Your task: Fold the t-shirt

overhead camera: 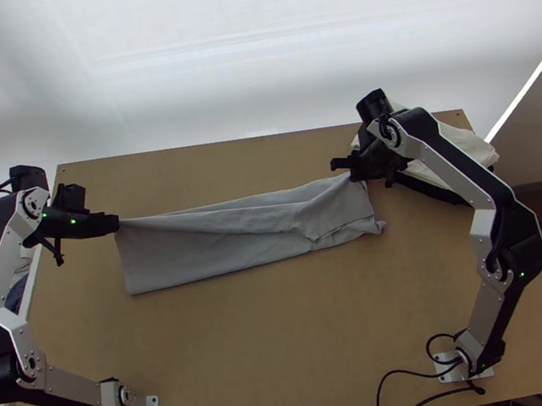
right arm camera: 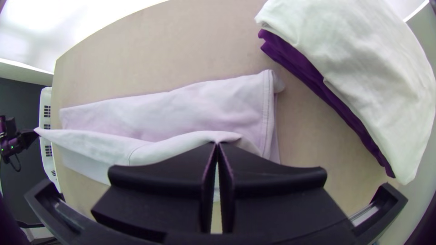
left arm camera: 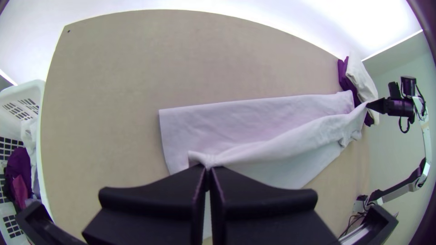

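The grey t-shirt [overhead camera: 220, 242] lies as a long folded strip across the middle of the table, its upper layer lifted along one long edge. At its left far corner my left gripper [overhead camera: 117, 223] is shut on the cloth; in the left wrist view the left gripper [left arm camera: 208, 169] pinches a gathered bit of the t-shirt [left arm camera: 281, 113]. My right gripper [overhead camera: 340, 167] holds the edge near the strip's right end, and in the right wrist view the right gripper [right arm camera: 217, 144] has its tips together on the t-shirt [right arm camera: 204, 104]. A raised ridge of fabric runs between both grippers.
Folded white cloth [right arm camera: 363, 68] on purple cloth [right arm camera: 318, 86] lies at the table's far right, close beside the right gripper. A white basket [left arm camera: 34, 90] with clothes stands off the left edge. Bare wood [overhead camera: 288, 322] lies between the strip and the near edge.
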Controlling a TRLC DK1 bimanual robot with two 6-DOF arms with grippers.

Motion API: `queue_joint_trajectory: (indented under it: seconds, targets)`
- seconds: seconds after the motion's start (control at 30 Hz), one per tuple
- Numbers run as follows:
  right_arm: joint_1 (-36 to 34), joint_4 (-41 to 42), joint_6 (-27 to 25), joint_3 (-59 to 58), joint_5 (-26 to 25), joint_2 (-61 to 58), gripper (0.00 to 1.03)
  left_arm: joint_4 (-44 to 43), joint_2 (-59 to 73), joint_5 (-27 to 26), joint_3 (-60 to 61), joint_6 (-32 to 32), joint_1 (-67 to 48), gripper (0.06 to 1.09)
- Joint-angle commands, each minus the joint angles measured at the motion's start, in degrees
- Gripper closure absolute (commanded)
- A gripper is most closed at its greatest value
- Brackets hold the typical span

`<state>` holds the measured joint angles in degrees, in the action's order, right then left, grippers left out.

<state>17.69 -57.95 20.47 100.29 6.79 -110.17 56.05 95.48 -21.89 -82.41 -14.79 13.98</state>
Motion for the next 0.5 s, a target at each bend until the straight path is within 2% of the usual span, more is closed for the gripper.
queue_joint_trajectory:
  seconds: [0.0, 0.47]
  targets:
    - [-0.38, -0.23, -0.69, 3.51, -1.16, -3.21, 1.0, -1.91, 3.31, -0.08, -0.73, 2.04, 0.17, 1.04]
    - [-0.47, 2.85, -0.78, 9.48, -3.89, -11.12, 1.0, -8.42, 11.31, 0.53, -0.82, 6.09, 0.52, 1.04]
